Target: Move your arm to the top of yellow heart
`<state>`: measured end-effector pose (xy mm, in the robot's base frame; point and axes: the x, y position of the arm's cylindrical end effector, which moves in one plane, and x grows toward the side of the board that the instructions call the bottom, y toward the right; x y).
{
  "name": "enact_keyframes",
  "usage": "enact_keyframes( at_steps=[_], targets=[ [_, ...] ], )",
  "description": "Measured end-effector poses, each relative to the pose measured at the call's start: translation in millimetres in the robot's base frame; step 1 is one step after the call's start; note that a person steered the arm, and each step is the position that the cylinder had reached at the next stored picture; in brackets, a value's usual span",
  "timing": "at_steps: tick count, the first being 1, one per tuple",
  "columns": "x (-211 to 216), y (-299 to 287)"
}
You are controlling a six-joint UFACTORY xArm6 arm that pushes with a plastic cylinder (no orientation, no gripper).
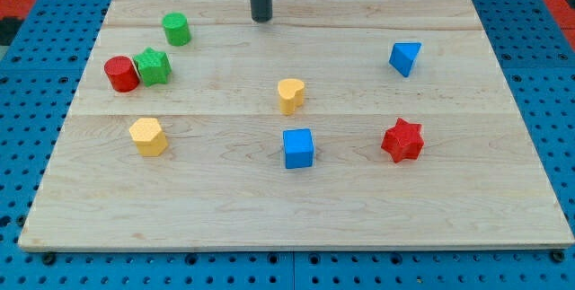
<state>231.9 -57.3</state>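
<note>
Near the board's top edge, our rod holds nothing.
My tip [260,19] touches no block; the yellow heart [290,95] lies below, apart.

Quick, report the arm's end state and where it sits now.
No hand fitted: my tip holds nothing, touches no block, and sits toward the view's top from the yellow heart.

Wooden board [503,182] carrying eight blocks

Lying across it: green cylinder [176,29], red cylinder [120,74] touching green star [153,65], yellow hexagon [148,136], yellow heart [290,95], blue cube [298,148], red star [402,140], blue triangle [404,57].
</note>
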Motion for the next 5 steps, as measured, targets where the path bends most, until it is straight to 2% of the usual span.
enact_keyframes(
  at_steps=[1,2,3,5],
  targets=[
    [5.1,-72.2],
    [32.1,-105.7],
    [79.8,-117.9],
    [81.1,-97.8]
  ],
)
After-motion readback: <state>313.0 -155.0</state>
